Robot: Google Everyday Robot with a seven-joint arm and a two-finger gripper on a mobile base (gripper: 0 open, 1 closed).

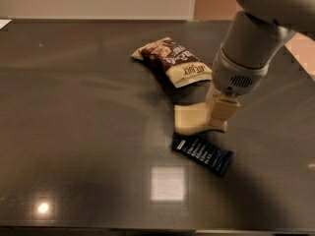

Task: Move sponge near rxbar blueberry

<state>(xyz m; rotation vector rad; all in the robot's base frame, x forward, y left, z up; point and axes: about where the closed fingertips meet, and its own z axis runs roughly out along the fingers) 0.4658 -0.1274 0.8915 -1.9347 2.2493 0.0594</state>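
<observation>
The pale cream sponge is in the middle right of the dark table, just above the navy rxbar blueberry, which lies flat at a slant. My gripper comes down from the upper right, its cream fingers opening at the sponge's right end. The sponge's lower edge is very close to the bar's top edge; I cannot tell whether it rests on the table or is just above it.
A tan-and-brown snack bag lies behind the sponge, towards the table's back middle. The arm's grey wrist fills the upper right. The table's right edge runs along a lighter floor.
</observation>
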